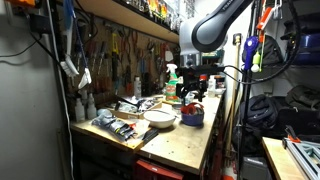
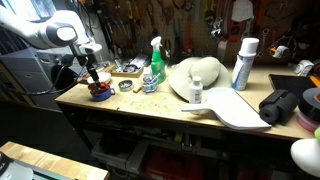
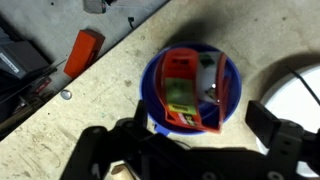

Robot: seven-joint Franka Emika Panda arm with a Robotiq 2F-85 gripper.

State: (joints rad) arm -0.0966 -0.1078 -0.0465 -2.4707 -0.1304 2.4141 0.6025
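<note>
Claw (image 3: 181, 138) hangs open wide and empty, one dark finger on each side in the wrist view, just above a blue bowl (image 3: 190, 92). The bowl holds red and green pieces (image 3: 183, 95) and stands on the workbench (image 2: 150, 110), near one end of it in both exterior views (image 1: 191, 117). A white dish (image 3: 300, 95) sits just beside the bowl, close to one finger. On the other side an orange block (image 3: 85, 52) lies apart from the bowl, near the bench edge that runs slantwise through the wrist view. Farther along the bench stand a green spray bottle (image 2: 155, 62) and a white can (image 2: 243, 62), well apart from the claw. Loose tools (image 1: 115, 125) crowd the bench past the dish. Bare wood shows around the bowl on the block's side.
</note>
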